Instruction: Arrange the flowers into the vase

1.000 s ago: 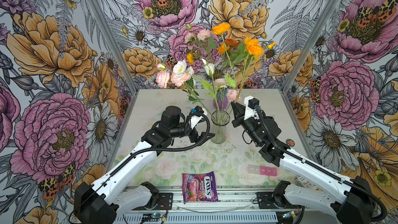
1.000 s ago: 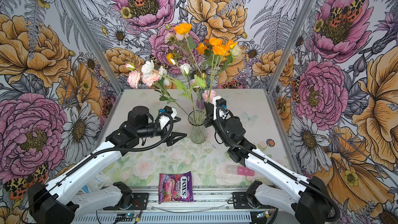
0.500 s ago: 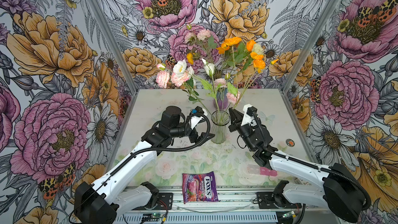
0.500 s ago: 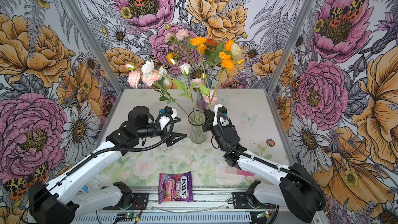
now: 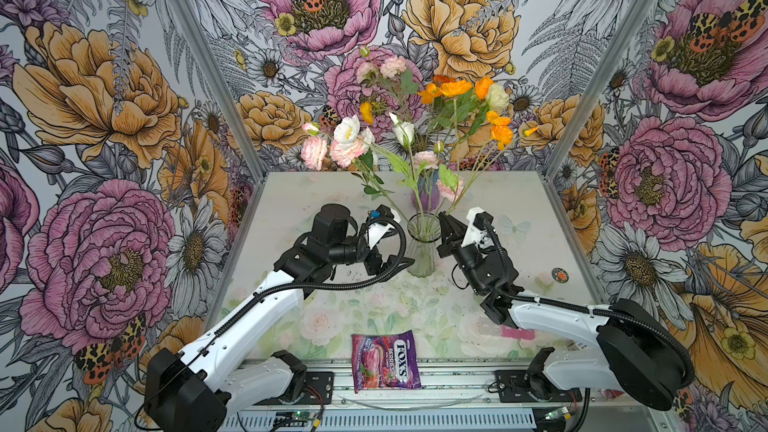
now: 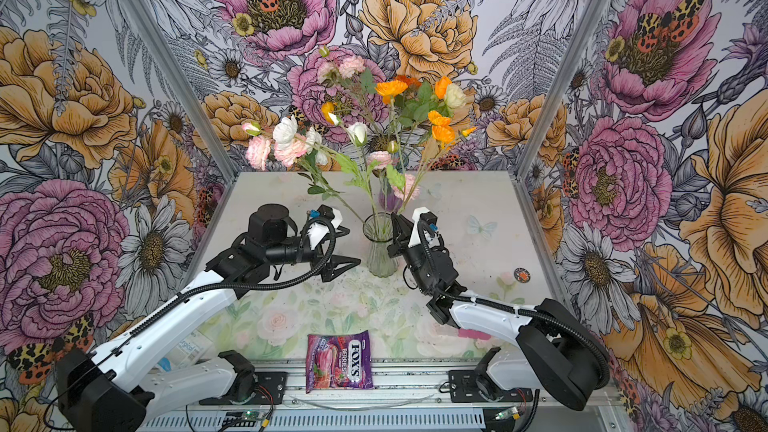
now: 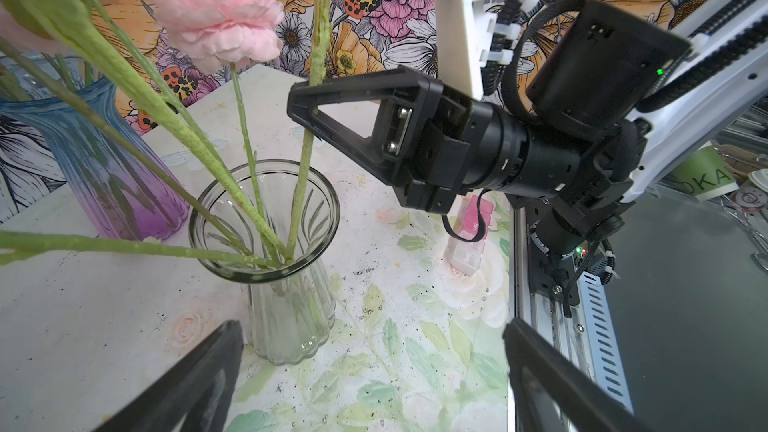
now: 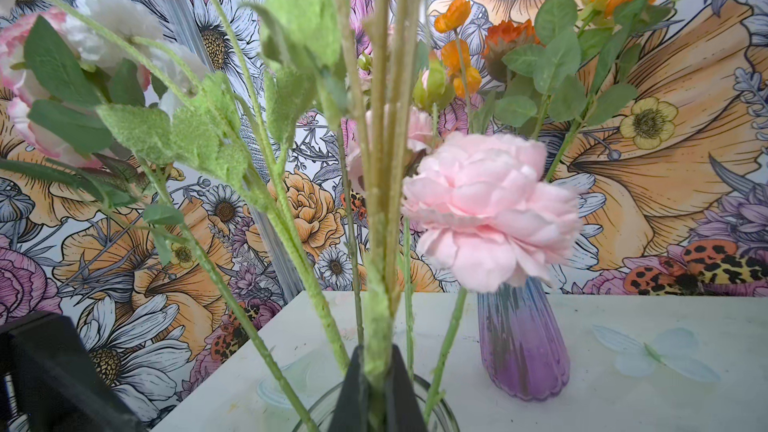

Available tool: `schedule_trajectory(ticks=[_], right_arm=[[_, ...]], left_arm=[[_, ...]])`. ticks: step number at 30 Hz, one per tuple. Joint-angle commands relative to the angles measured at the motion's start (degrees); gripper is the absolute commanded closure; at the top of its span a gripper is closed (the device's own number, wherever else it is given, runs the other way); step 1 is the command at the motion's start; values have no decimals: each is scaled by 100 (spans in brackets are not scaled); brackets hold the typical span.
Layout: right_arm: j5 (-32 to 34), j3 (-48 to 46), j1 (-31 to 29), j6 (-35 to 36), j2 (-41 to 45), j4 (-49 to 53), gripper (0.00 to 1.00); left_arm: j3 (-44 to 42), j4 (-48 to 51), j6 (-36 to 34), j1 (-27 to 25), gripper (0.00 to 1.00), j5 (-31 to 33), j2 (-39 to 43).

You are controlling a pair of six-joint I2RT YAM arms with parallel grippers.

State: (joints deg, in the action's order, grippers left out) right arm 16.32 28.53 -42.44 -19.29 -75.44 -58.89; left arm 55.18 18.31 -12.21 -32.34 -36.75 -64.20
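A clear ribbed glass vase (image 5: 423, 249) (image 6: 380, 249) (image 7: 266, 243) stands mid-table with several flowers in it: pink carnations (image 5: 316, 151), a white rose (image 5: 347, 130) and orange poppies (image 5: 453, 89) fan out above. My right gripper (image 5: 446, 222) (image 6: 398, 224) (image 8: 376, 380) is shut on a green stem (image 8: 380, 243) (image 7: 309, 135) just above the vase rim. The stem's lower end reaches down inside the vase. My left gripper (image 5: 397, 243) (image 6: 345, 245) (image 7: 370, 367) stands wide open just left of the vase, holding nothing.
A purple-blue vase (image 5: 430, 193) (image 8: 521, 347) stands behind the clear one. A FOX'S candy bag (image 5: 384, 361) lies at the front edge, a pink packet (image 5: 511, 332) under the right arm, and a small round disc (image 5: 560, 275) at the right. Printed walls close in three sides.
My right gripper has come down towards the vase rim with the stem, and the orange blooms have sunk and swung right. The left arm has stayed still.
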Motion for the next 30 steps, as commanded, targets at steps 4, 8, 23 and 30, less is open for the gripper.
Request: schedule_trajectory(ticks=[4, 8, 23, 30], right_arm=[[43, -83, -114, 43, -159, -293, 92], [41, -118, -156, 74, -180, -289, 86], [41, -216, -242, 53, 28, -51, 63], [28, -284, -488, 238, 789, 860, 48]], left_arm=[[63, 38, -24, 59, 1, -149, 11], [64, 43, -19, 53, 1, -153, -3], [65, 39, -15, 61, 1, -122, 6], [44, 42, -19, 89, 1, -91, 62]])
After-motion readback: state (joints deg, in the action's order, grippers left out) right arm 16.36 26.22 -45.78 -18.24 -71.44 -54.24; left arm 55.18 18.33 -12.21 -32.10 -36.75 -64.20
